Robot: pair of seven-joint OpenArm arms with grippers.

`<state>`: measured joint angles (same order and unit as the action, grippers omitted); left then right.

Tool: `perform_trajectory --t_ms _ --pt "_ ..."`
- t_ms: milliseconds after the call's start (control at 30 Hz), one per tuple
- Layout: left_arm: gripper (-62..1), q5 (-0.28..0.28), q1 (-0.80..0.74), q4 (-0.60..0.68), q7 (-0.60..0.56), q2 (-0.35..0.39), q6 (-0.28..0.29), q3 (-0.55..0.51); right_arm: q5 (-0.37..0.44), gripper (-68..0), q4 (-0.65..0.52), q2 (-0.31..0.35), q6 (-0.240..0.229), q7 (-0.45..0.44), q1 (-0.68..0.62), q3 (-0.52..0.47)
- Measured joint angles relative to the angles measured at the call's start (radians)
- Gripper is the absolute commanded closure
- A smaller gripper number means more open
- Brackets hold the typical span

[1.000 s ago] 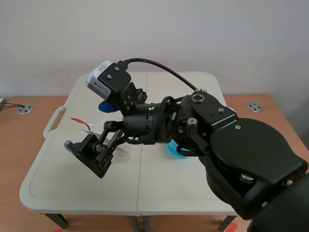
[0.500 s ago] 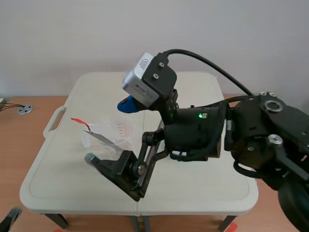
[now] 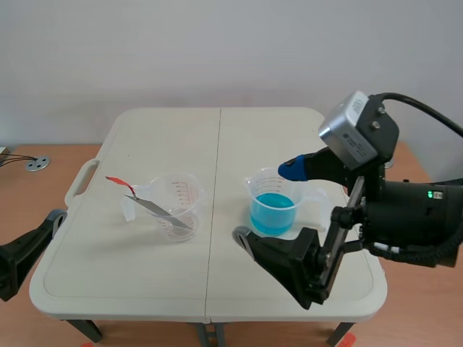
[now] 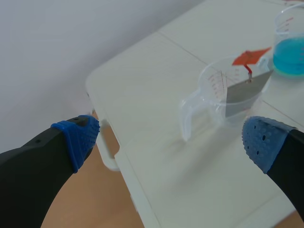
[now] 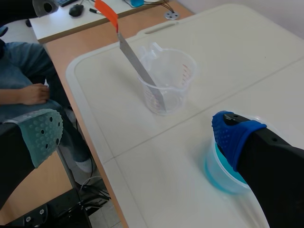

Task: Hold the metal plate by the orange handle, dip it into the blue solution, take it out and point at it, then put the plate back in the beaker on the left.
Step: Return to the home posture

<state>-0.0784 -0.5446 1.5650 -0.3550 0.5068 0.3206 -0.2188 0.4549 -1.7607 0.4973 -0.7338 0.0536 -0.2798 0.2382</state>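
A clear beaker (image 3: 176,206) stands left of the table's middle seam. Inside it leans the metal plate (image 3: 155,210), its orange handle (image 3: 116,181) sticking out past the rim to the left. To its right stands the beaker of blue solution (image 3: 273,208). My right gripper (image 3: 261,203) hangs open on the near side of the blue beaker, holding nothing. In the right wrist view the plate (image 5: 137,64) and clear beaker (image 5: 166,80) lie ahead of the open right gripper (image 5: 137,135). My left gripper (image 4: 171,140) is open off the table's left corner, short of the clear beaker (image 4: 228,95).
The white folding table (image 3: 116,275) has a carry handle (image 3: 78,184) on its left edge. In the right wrist view a person's hand (image 5: 31,92) and lap show beside the table, next to a wooden desk top. A wall stands behind the table.
My right arm has swung from over the clear beaker back to the right, uncovering the blue beaker. The left gripper has come into the scene view at the lower left.
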Motion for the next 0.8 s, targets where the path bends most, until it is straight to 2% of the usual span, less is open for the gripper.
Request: perform_trajectory --t_ms 167,367,600,800 --pt "-62.3 0.001 0.069 0.0 0.006 0.0 0.048 0.034 0.008 -66.3 -0.02 0.008 0.0 0.0 -0.098 -0.118" --pt "-62.3 0.0 0.113 0.0 0.019 0.0 0.047 0.113 0.011 -66.3 -0.056 0.008 0.0 0.0 -0.196 -0.208" --pt "-62.3 0.002 0.115 0.01 0.003 0.029 0.047 0.237 0.056 -66.3 -0.06 0.007 0.0 0.0 -0.27 -0.318" --pt "-62.3 0.003 0.126 0.079 0.007 0.034 0.045 0.254 0.059 -66.3 -0.06 0.007 0.0 0.0 -0.301 -0.397"
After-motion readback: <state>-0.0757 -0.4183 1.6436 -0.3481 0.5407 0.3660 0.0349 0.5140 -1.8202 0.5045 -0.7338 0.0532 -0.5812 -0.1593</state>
